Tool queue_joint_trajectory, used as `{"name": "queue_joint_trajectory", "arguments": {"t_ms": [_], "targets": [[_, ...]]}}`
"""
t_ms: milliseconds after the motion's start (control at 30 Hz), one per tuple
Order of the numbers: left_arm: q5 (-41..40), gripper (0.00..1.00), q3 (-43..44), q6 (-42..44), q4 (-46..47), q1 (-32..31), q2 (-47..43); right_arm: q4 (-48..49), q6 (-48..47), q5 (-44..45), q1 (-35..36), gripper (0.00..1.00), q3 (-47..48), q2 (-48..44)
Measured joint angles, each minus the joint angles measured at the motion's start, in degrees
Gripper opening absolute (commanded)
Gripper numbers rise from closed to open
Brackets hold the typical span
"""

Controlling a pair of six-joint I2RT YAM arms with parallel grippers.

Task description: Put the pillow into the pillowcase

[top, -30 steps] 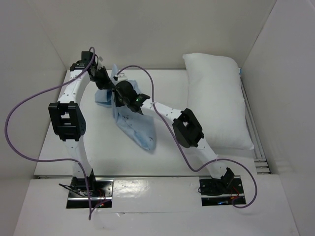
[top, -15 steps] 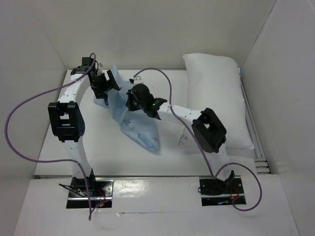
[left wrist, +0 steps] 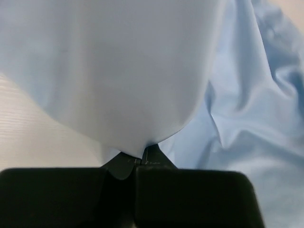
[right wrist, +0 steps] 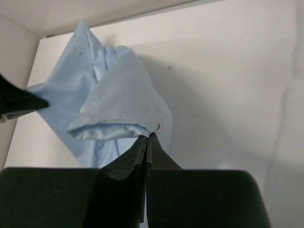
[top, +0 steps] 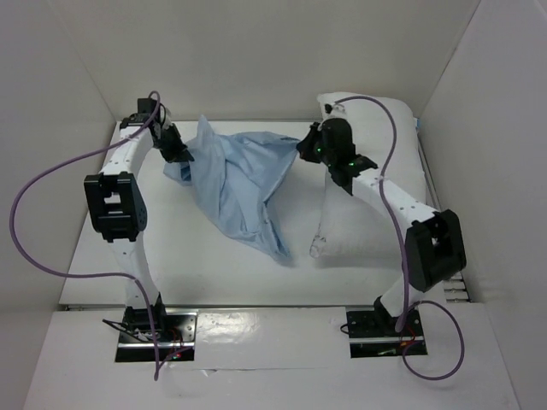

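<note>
We see one limp, wrinkly light blue pillowcase (top: 244,184) held up off the bench (top: 188,265). The left fingers (left wrist: 124,164) and right fingers (right wrist: 135,157) each clamp its thin cloth. One plump white pillow (top: 363,231) lies along the right side.

White table (top: 201,275), plain walls (top: 256,51)
</note>
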Motion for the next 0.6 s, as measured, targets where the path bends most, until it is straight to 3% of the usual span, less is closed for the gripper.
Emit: {"name": "queue_joint_trajectory", "arguments": {"t_ms": [133,500,533,567,600], "targets": [[-3.5,0.0,3.6,-1.3,-0.9,2.9,0.0,-1.4,-0.1,-0.3,-4.9,0.0,-1.6,-4.1],[-14.3,0.0,11.2,-1.0,-5.4,5.7,-3.7,-3.5,1.5,-1.7,-7.8,0.0,-4.2,-4.9],[-15.4,0.06,11.2,-1.0,-5.7,5.7,-3.7,-3.9,1.5,-1.6,-8.3,0.18,-3.5,-3.7],[-16.5,0.06,11.0,-1.0,-6.1,5.6,-3.7,-3.9,1.6,-1.7,-8.7,0.45,-2.4,-1.9],[-17.4,0.21,10.6,-1.1,-6.4,5.5,-3.6,-4.8,1.6,-2.0,-9.3,0.64,-0.4,0.3]]}}
